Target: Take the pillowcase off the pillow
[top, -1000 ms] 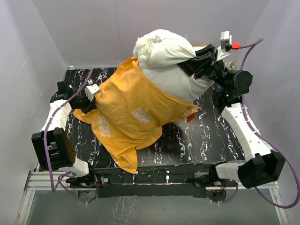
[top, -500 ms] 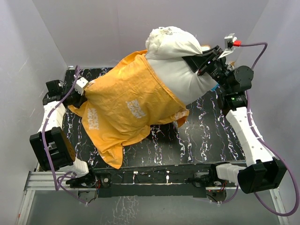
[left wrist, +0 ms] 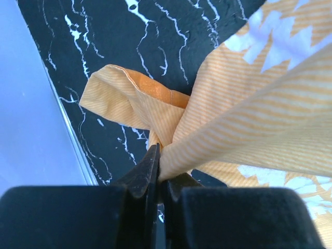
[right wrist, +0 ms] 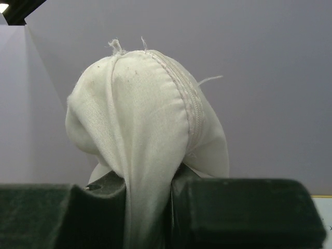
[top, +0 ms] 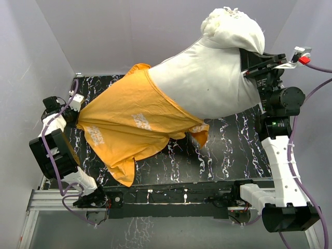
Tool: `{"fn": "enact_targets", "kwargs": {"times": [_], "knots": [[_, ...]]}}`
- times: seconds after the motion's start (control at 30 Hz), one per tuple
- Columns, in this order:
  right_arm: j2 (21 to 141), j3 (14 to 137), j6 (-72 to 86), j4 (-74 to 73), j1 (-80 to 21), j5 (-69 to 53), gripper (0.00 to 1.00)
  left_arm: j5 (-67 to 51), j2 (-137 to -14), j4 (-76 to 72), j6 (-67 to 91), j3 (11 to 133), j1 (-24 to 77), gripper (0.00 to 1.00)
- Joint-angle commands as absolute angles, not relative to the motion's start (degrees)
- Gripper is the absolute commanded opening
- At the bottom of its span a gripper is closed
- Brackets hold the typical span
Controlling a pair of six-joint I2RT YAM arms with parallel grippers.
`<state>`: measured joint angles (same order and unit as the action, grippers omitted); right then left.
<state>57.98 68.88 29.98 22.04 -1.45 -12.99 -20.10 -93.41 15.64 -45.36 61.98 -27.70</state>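
Observation:
The orange pillowcase (top: 129,124) lies stretched across the left half of the black marble table, still covering the lower end of the white pillow (top: 207,83). My left gripper (top: 72,115) is shut on a bunched corner of the pillowcase (left wrist: 171,145) at the table's left edge. My right gripper (top: 248,61) is raised high at the back right and is shut on the pillow's upper end (right wrist: 140,155), holding most of the pillow in the air, pulled out of the case.
The black marble table (top: 228,150) has its left edge close to my left gripper. Grey walls stand close on the left, back and right. A loose orange flap (top: 199,132) hangs at mid-table.
My right gripper has lifted the pillow up and to the right. My left gripper has pulled the pillowcase further left. More white pillow now shows outside the case.

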Motion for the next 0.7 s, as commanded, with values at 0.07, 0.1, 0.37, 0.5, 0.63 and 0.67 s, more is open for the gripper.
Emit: {"fn": "enact_targets", "kwargs": {"times": [0.07, 0.1, 0.37, 0.5, 0.63, 0.67], "knots": [[56.75, 73.61, 29.77, 33.38, -0.18, -2.89, 0.08, -15.19, -93.25, 14.60, -44.28, 64.08, -29.71, 0.00], [56.65, 73.49, 29.99, 33.44, -0.18, -2.57, 0.08, -15.49, -93.39, 15.34, -44.14, 64.82, -29.67, 0.00], [61.77, 74.09, 41.41, 37.42, -0.18, -17.67, 0.08, -31.58, -88.45, 34.67, -44.61, 71.44, -19.95, 0.78], [62.11, 71.59, 43.66, 38.14, -0.44, -19.12, 0.08, -33.29, -82.13, 39.15, -46.80, 68.28, -6.27, 0.97], [62.08, 70.08, 44.33, 38.05, -0.44, -21.47, 0.08, -28.68, -81.53, 37.82, -46.64, 63.55, 4.65, 0.97], [61.99, 69.53, 44.64, 38.32, -0.44, -21.87, 0.08, -27.26, -82.48, 37.29, -46.05, 62.80, 6.71, 0.97]]}}
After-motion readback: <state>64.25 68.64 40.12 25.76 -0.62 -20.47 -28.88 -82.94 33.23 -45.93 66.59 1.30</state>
